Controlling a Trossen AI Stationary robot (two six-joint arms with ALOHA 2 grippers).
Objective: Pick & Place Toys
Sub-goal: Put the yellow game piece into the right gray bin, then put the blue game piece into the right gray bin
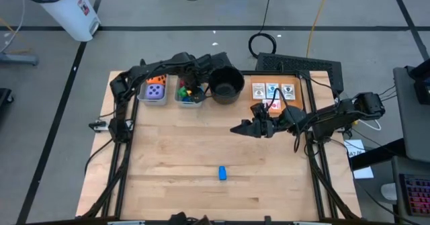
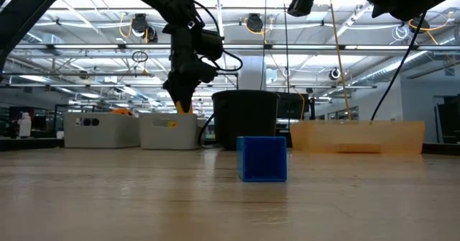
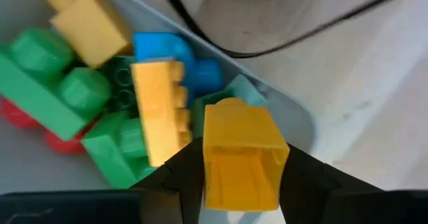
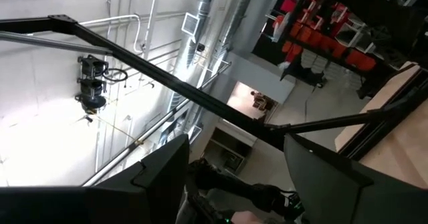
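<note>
My left gripper [image 1: 189, 82] points down over the grey bin [image 1: 199, 101] that holds green, red, blue and yellow blocks [image 3: 73, 83], and it is shut on a yellow block [image 3: 241, 154]. In the low view the block [image 2: 185, 106] shows just above that bin's rim [image 2: 169, 132]. A blue block [image 1: 222, 173] lies flat on the table near the front edge. My right gripper [image 1: 236, 128] hangs over the table's middle right, tilted upward, open with nothing between its fingers [image 4: 160, 177]. My left gripper pinches the yellow block's two opposite side walls [image 3: 212, 158] between its two fingers, coming from above and pointing down. The block's open hollow end faces the wrist. It hangs over the bin's near corner, beside the loose blocks; whether it rests on them I cannot tell.
A second grey bin [image 1: 155, 91] with an orange and a purple die stands left of the block bin. A round black pot [image 1: 226, 84] stands to its right. Picture cards [image 1: 272, 91] lie at the far right. Bare wood surrounds the blue block.
</note>
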